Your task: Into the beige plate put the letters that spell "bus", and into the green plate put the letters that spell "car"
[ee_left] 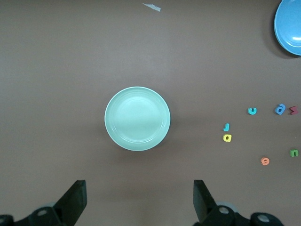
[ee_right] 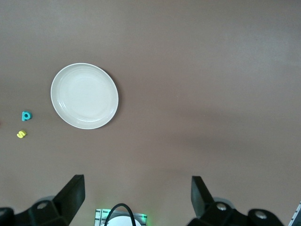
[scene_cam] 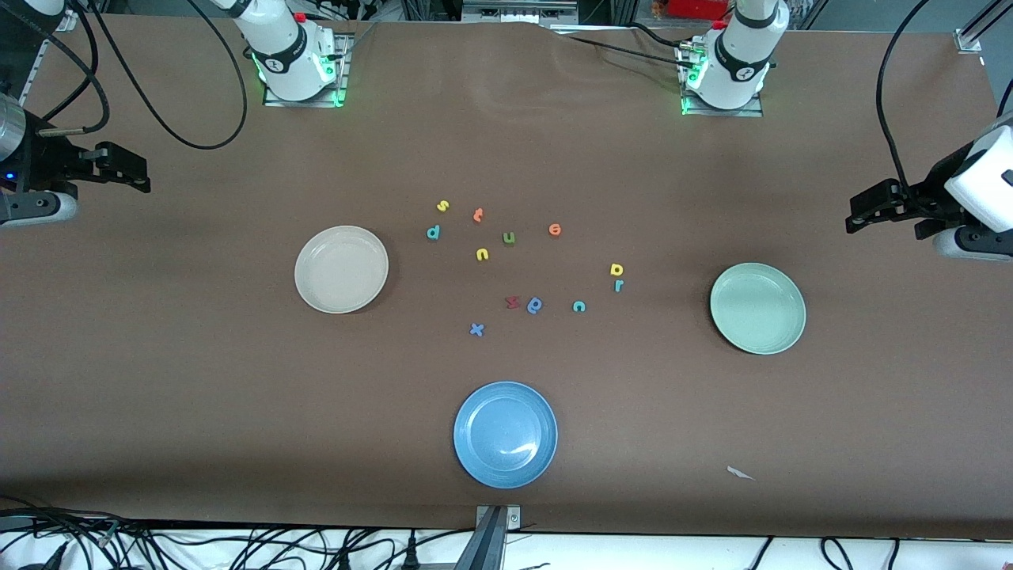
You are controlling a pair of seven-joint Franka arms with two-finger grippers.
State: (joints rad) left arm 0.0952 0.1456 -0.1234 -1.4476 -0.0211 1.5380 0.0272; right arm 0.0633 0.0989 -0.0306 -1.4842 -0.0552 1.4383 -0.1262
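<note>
The round cream-beige plate (scene_cam: 341, 269) lay bare toward the right arm's end of the brown table (scene_cam: 198, 380), the round pale mint-green plate (scene_cam: 757, 308) bare toward the left arm's end. Between them lay the tiny foam letters: teal "b" (scene_cam: 433, 232), yellow "s" (scene_cam: 442, 206), yellow "u" (scene_cam: 482, 254), teal "c" (scene_cam: 579, 306), yellow "a" (scene_cam: 616, 269) and teal-blue "r" (scene_cam: 619, 286). The left pincer (ee_left: 140, 202) hung wide open and empty, as did the right pincer (ee_right: 137, 200); both arms waited.
</note>
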